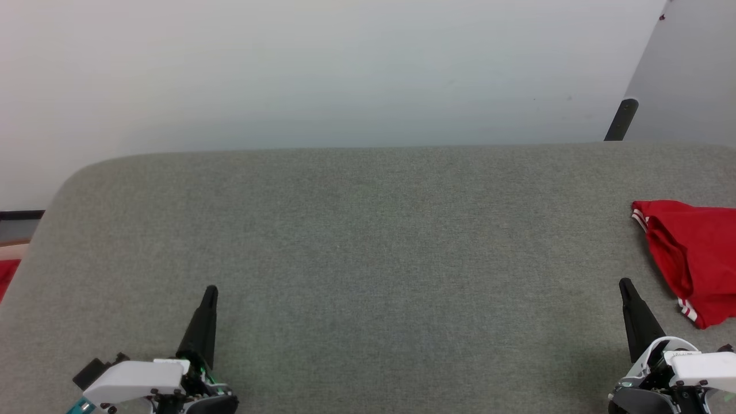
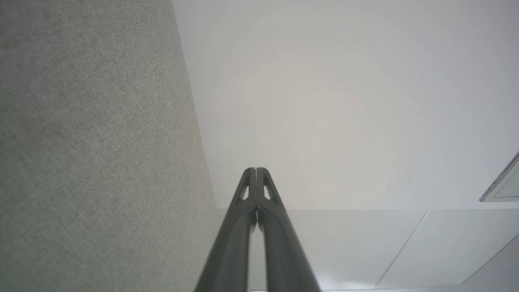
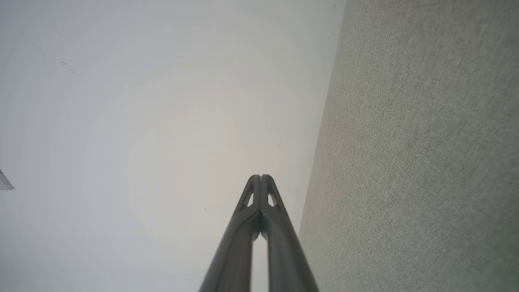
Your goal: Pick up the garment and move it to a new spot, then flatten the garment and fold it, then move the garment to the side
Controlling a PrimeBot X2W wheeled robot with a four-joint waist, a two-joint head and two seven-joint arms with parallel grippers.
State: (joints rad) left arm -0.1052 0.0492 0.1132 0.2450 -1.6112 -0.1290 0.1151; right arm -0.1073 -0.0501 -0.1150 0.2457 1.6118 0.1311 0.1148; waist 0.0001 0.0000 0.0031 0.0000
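The garment (image 1: 693, 256), red with red-and-white striped trim, lies folded at the right edge of the grey table (image 1: 368, 241) in the head view, partly cut off by the frame. My right gripper (image 1: 625, 284) is shut at the lower right, just left of and nearer than the garment, holding nothing. At the lower left my left gripper (image 1: 211, 291) is shut and empty, far from the garment. The left wrist view shows my left gripper (image 2: 256, 169) with tips pressed together. The right wrist view shows my right gripper (image 3: 260, 177) closed the same way.
A pale wall (image 1: 322, 69) rises behind the table's rounded far edge. A dark post (image 1: 621, 119) and a grey panel (image 1: 684, 75) stand at the back right. A bit of red (image 1: 7, 275) shows off the table's left side.
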